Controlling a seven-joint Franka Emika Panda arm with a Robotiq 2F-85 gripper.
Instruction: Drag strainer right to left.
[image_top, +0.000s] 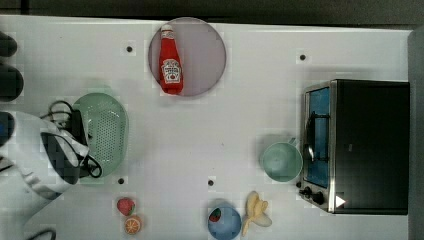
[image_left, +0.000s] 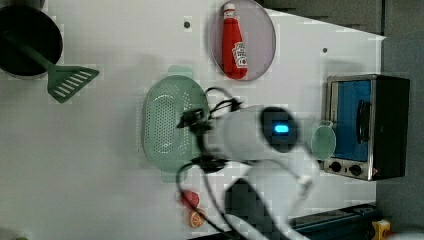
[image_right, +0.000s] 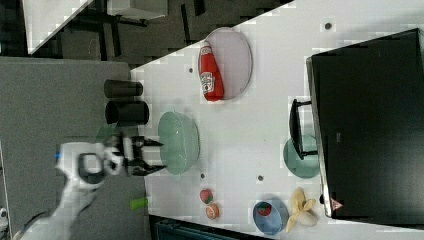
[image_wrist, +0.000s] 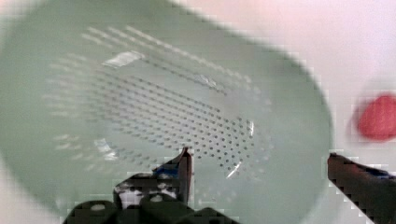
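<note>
Over the pale mint-green perforated plastic oval strainer (image_top: 106, 131) at the top view's left, hovering wide-open and empty-handed with the black two-fingered gripper (image_wrist: 259, 170) straddling its rim, likely needing to lower, clamp that rim and begin dragging sideways.

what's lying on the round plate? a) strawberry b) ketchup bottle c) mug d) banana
b, a red ketchup bottle lies on the plate; the banana and mug are on the table near the oven.
</note>
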